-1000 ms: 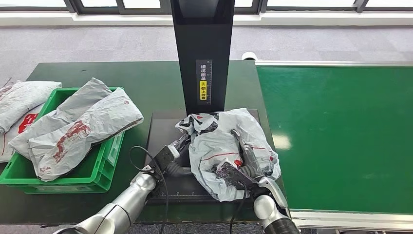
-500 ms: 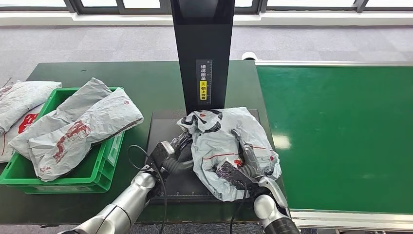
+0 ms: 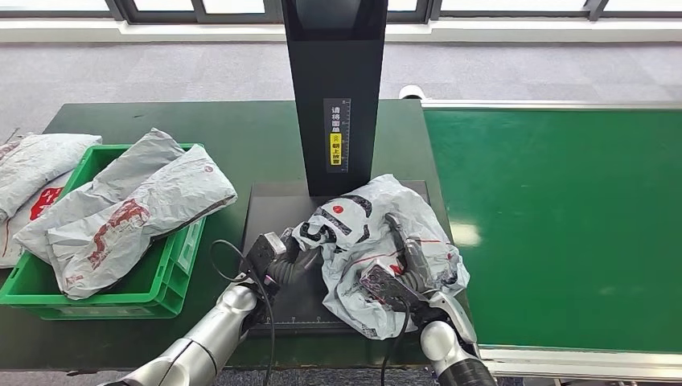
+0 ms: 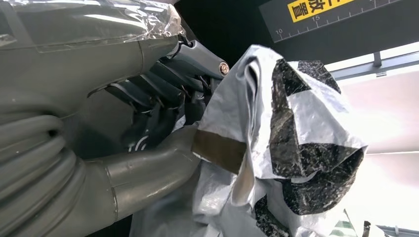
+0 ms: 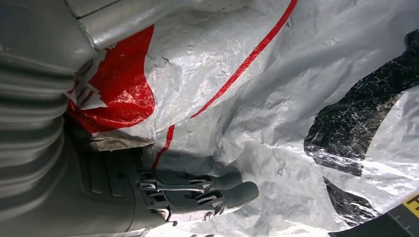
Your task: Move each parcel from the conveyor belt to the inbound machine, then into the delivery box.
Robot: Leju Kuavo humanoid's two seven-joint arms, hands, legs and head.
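- Green crate (image 3: 173, 269): far left on the tabletop (image 3: 241, 137), loaded with grey bagged parcels (image 3: 137, 213); likely the delivery box.
- Left hand (image 3: 299, 259): fingers (image 4: 148, 106) and thumb closed on the left edge of the parcel, pinching a fold of film; grasping.
- Parcel (image 3: 378, 241): grey-white plastic mailer with black and red print, lying crumpled on the black platform (image 3: 265, 217) of the scanning machine (image 3: 334, 88), under its post. Judged light, soft and limp, with slick film; it will sag and slip, so hold bunched folds or edges at both sides.
- Right hand (image 3: 406, 269): fingers (image 5: 207, 190) laid over the parcel's right side and pressed into the film; holding it.
- Conveyor belt (image 3: 563, 225): green, to the right.
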